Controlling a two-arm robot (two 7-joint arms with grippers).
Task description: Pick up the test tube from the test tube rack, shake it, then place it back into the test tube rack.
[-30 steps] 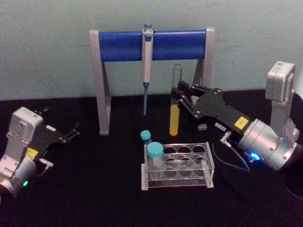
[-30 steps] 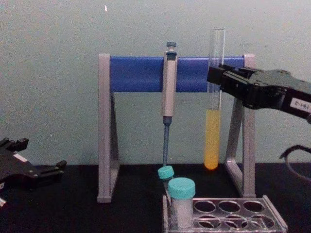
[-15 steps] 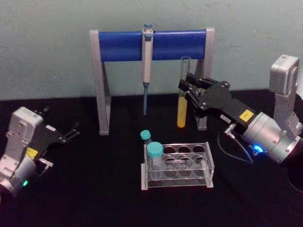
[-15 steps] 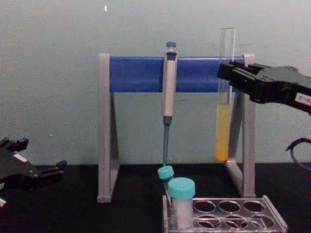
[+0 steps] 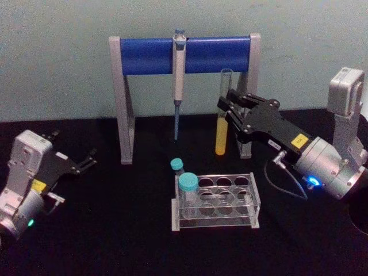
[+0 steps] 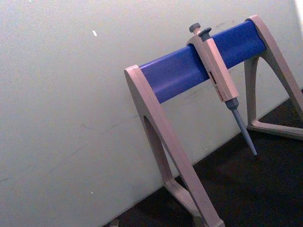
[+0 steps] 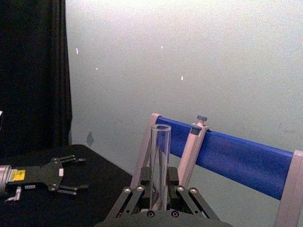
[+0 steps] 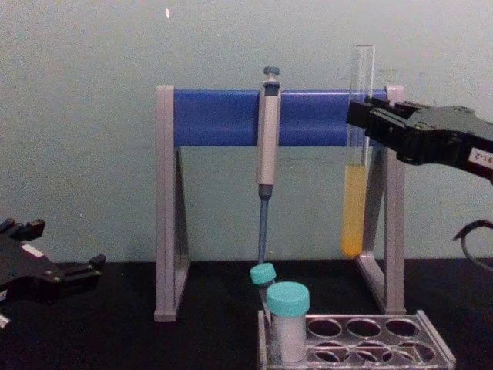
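The right gripper (image 5: 225, 105) pinches the uncapped test tube (image 5: 221, 138) upright, raised behind the test tube rack (image 5: 230, 217); the left gripper (image 5: 89, 161) sits spread. Hard shaking could spill the liquid.

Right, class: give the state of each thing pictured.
test tube: uncapped, part-filled with yellow liquid, held upright above the table.
right gripper: shut on test tube.
left gripper: open, idle at the left.
test tube rack: on table, most holes empty.
front vial: capped, in rack.
pipette: hanging on stand.
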